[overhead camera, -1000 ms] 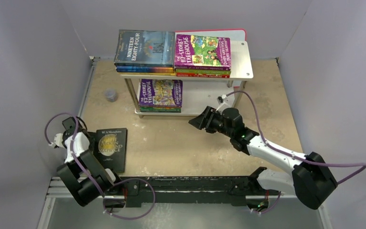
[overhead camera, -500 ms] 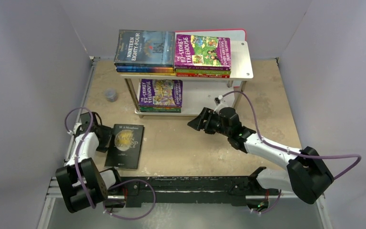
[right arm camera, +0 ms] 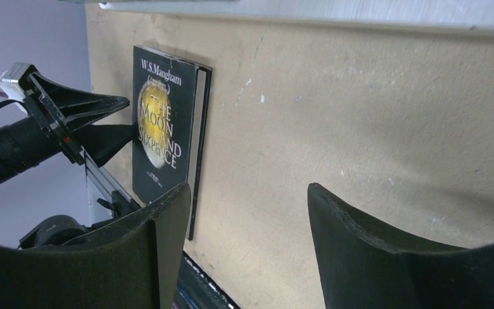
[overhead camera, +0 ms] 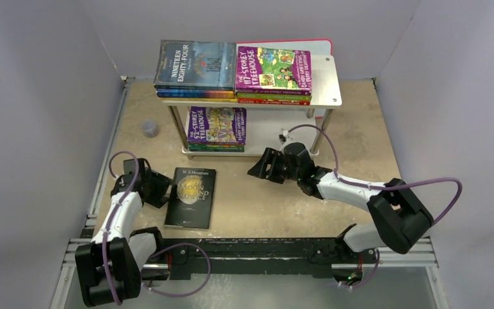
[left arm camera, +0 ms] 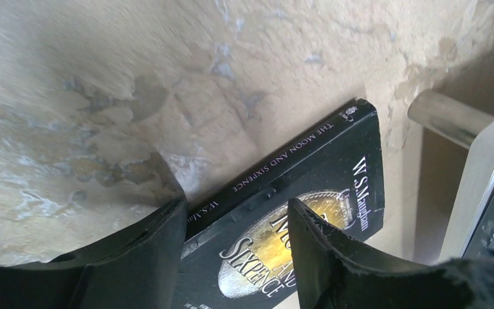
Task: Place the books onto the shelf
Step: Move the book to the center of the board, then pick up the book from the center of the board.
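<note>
While the left arm is stretching out from its base, the left gripper [overhead camera: 165, 189] is shoving the black "Moon and Sixpence" [overhead camera: 193, 196] across the table. The book is now lying flat near the middle of the front area, no longer by the left edge where it was a second ago, and its top is pointing towards the shelf [overhead camera: 325, 82]. The right arm is swinging leftward at the same time, and the right gripper [overhead camera: 256, 170] is hovering just in front of the lower tier with its jaws standing wide and empty, facing the book. This is looking like a handover of reach: the last loose book is being brought within range of the arm nearer the shelf. The left jaws are narrowing but are showing a clear gap in the left wrist view, with the book's spine edge lying between the fingers [left arm camera: 148, 248]. Whether they are pinching it or only pushing is not showing. "Nineteen Eighty-Four" [overhead camera: 196, 64] and a "Storey Treehouse" title [overhead camera: 273, 67] are topping two stacks on the upper board, and another Treehouse book [overhead camera: 217, 124] is sitting below. The volumes under them are showing only as edges, so counting them is not possible, and the right wrist view is cutting the shelf down to a pale strip.
</note>
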{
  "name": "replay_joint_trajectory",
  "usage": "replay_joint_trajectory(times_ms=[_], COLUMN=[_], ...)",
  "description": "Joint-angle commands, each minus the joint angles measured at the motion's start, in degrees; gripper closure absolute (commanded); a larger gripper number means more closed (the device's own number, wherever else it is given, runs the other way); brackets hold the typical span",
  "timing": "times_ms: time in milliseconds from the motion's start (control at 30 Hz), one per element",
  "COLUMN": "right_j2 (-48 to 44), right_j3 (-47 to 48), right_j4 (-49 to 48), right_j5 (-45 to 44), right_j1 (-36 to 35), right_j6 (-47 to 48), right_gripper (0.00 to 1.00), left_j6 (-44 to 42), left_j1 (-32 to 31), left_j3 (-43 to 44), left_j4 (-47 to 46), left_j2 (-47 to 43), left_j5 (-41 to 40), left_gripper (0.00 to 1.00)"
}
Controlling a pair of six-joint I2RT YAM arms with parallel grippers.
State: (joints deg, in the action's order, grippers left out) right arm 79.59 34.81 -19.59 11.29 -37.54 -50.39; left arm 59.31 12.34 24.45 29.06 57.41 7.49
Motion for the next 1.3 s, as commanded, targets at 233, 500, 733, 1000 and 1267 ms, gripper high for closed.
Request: replay_joint_trajectory(times_ms=[233,500,733,1000,1267], right_j2=[6.8,12.6,17.4,18.6,14.9], right_j3=[4.2,8.2,10.9,10.6,9.2], right_j4=[-3.6,-2.5,3.9,-3.6,-9.1], right_j5=[0.6,0.9,-7.0,-1.3,2.3], right_j1=[-5.5,-8.5,-11.0,-11.2,-11.2], right_j6=[-5.9,-7.3,-13.5,-11.9,-12.4], right_gripper=[0.31,0.33,0.41,0.6,0.69], left_j6=[5.0,6.3,9.1,9.0,7.9], left_j1=[-9.6,-16.7,-19.9,-20.2,-20.4], left_j3=[-3.6,-4.0,-5.2,-6.8,-7.2], left_j4=[-3.6,-10.1,-13.0,-15.3,-16.2], left_j2=[0.2,3.2,2.0,2.1,3.2], left_j5=[7.3,10.4,9.9,11.0,11.4], left_gripper=[0.43,0.43,0.44,0.46,0.47])
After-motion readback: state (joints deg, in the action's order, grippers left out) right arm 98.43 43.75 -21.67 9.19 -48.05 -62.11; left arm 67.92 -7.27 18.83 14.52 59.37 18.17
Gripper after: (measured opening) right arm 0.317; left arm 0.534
